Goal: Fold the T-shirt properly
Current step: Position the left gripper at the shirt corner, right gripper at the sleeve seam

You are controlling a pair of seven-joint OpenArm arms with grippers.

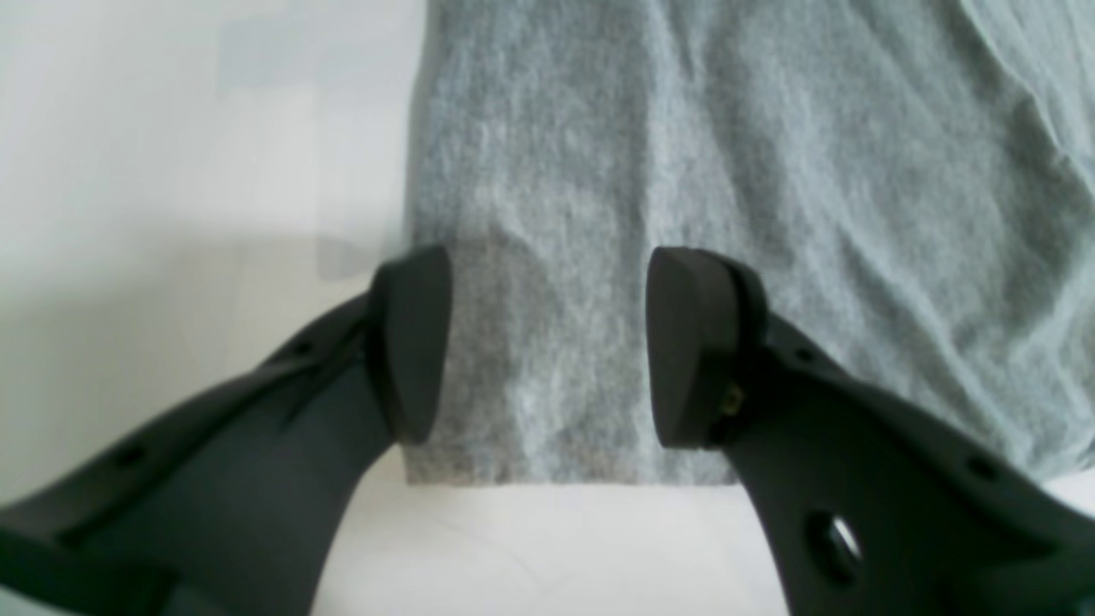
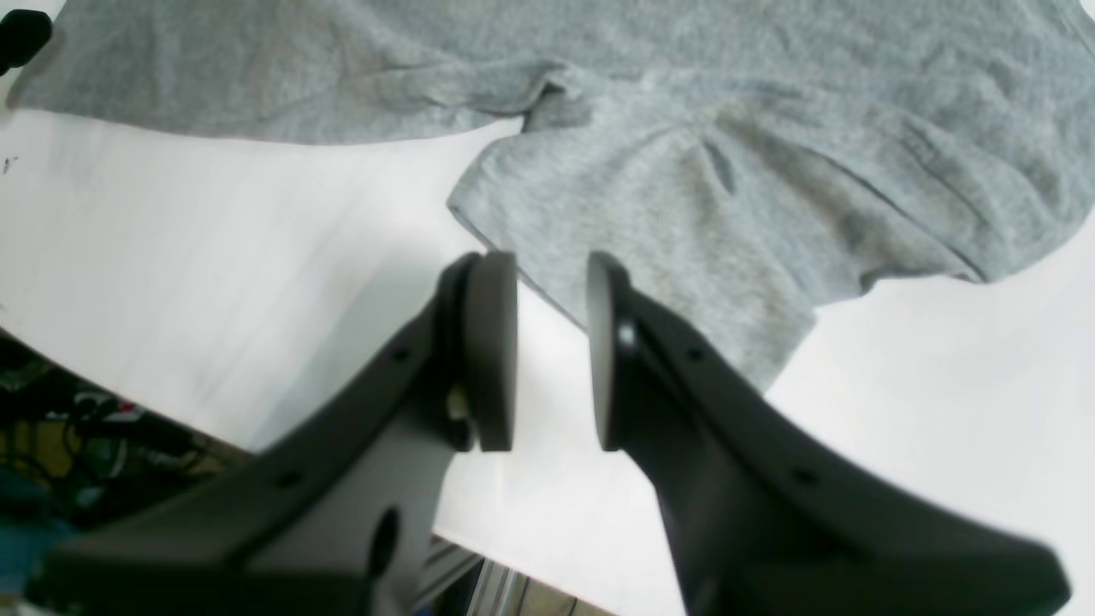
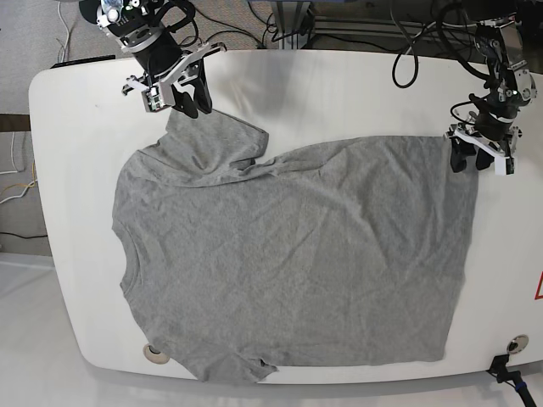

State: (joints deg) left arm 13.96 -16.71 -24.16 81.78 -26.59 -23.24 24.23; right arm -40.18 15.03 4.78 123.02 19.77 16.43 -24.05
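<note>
The grey T-shirt (image 3: 288, 254) lies spread and wrinkled over the white table (image 3: 339, 93), neck toward the left in the base view. My left gripper (image 1: 552, 342) is open, and its fingers (image 1: 689, 346) straddle the shirt's (image 1: 770, 171) hem corner; in the base view the left gripper (image 3: 479, 163) sits at the shirt's far right corner. My right gripper (image 2: 552, 351) hangs well above the edge of a crumpled sleeve (image 2: 650, 222), jaws a narrow gap apart with nothing between them. In the base view the right gripper (image 3: 193, 103) is at the far left sleeve.
Cables (image 3: 424, 42) trail behind the table's far edge. The table edge (image 2: 171, 411) runs under the right gripper, with clutter below it. Two round fittings (image 3: 153, 354) (image 3: 513, 343) sit near the front edge.
</note>
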